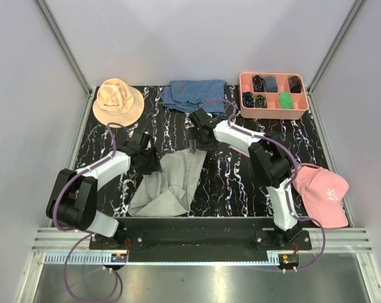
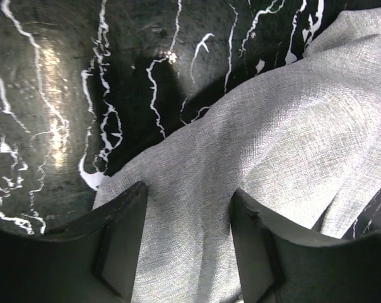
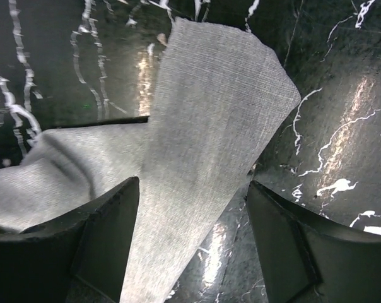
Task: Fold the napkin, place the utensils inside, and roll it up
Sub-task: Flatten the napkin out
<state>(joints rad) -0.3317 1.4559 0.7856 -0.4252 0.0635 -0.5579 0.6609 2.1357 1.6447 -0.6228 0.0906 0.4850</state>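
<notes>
Napkin: light-grey cloth, seen rumpled on the black marbled table, near the centre and just left of it. Its near edge is bunched close to the arm bases, and a corner reaches toward the far right.

Left gripper: noted at the napkin's far-left edge. In the left wrist view the left gripper is seen spread, with the napkin filling the space between the two fingers. Whether the pads press the cloth cannot be told.

Right gripper: noted over the napkin's far-right corner. In the right wrist view the right gripper is seen spread wide. A pointed flap of the napkin runs up between the fingers. Bare table shows between the flap and the finger on the right of that view.

Thin pinkish cutlery can be made out partly under the right arm, just right of the right gripper.

Also recorded:
- Peach bucket hat, far left.
- Blue checked cloth, far centre.
- Pink compartment tray, far right, with small dark items and one green one in it.
- Pink cap, near right.
</notes>
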